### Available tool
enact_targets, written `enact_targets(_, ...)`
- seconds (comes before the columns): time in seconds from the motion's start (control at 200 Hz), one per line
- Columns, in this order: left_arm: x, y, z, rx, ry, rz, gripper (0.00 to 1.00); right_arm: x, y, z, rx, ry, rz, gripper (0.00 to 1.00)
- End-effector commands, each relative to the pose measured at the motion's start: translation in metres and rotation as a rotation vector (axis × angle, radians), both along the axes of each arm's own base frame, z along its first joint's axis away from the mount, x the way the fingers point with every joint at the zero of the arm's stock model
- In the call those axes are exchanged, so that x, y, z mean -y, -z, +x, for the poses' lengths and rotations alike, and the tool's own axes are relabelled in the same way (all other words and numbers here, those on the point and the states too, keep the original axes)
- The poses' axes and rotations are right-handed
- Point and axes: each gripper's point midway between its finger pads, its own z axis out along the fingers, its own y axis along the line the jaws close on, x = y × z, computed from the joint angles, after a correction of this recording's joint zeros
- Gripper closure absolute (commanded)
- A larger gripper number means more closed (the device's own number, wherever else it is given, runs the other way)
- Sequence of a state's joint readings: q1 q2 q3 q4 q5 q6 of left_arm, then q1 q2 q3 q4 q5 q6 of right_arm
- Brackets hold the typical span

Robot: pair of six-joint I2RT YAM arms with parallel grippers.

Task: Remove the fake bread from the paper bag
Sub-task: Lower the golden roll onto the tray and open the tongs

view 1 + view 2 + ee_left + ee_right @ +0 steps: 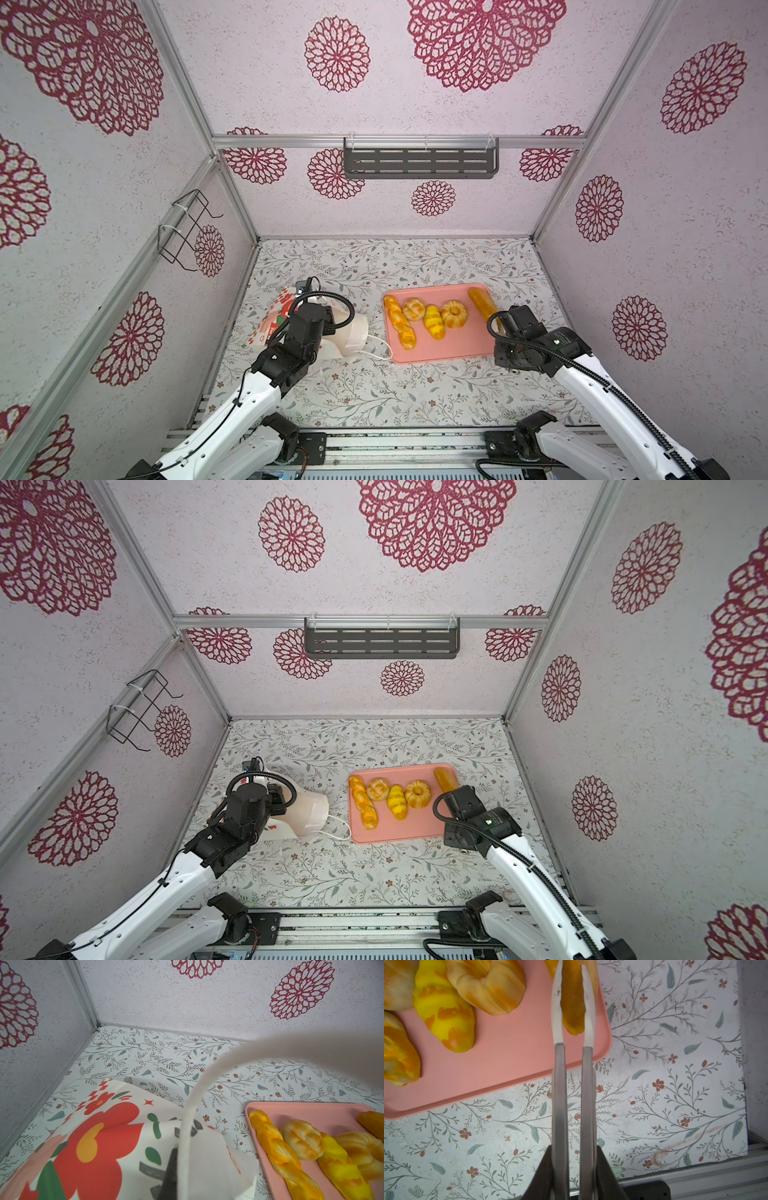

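The white paper bag (353, 336) with a red flower print (99, 1132) lies tipped on its side, mouth and cord handle (380, 353) toward the tray. My left gripper (328, 318) is shut on the bag's paper; one dark finger (169, 1169) shows behind a white cord (185, 1147). Several pieces of fake bread lie on the pink tray (436, 353): a twisted stick (400, 322), a round roll (413, 309), a yellow roll (433, 322), a ring bun (454, 313). My right gripper (571, 972) is shut on the near end of a long loaf (572, 1005) at the tray's right edge.
A grey slotted shelf (419, 162) hangs on the back wall and a black wire rack (187, 228) on the left wall. Patterned walls close in three sides. A metal rail (395, 444) runs along the table's front edge.
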State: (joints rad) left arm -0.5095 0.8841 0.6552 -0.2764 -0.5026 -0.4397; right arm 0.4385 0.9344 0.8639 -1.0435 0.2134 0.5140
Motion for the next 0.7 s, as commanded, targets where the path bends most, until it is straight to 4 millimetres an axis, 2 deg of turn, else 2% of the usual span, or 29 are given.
enact_targets(0.0,0.001,0.003,-0.001,-0.026,0.004,-0.013,1.0,0.0,-0.002,0.011,0.036,-0.015,-0.017,1.0)
enact_targets(0.045,0.001,0.004,-0.001,-0.029,0.005,-0.012,1.0,-0.003,0.0,0.011,0.029,-0.022,-0.007,0.98)
enact_targets(0.185,0.002,0.004,0.0,-0.029,0.007,-0.015,1.0,-0.008,0.006,0.011,0.002,-0.035,0.008,0.74)
enact_targets(0.24,0.003,0.004,0.0,-0.029,0.007,-0.016,1.0,-0.009,0.007,0.01,-0.007,-0.037,0.012,0.7)
enact_targets(0.44,0.002,0.007,-0.001,-0.034,0.007,-0.014,1.0,-0.01,0.003,0.008,-0.003,-0.03,0.032,0.64)
enact_targets(0.696,0.001,0.007,-0.003,-0.035,0.004,-0.016,1.0,-0.009,-0.001,0.004,-0.005,-0.022,0.037,0.62)
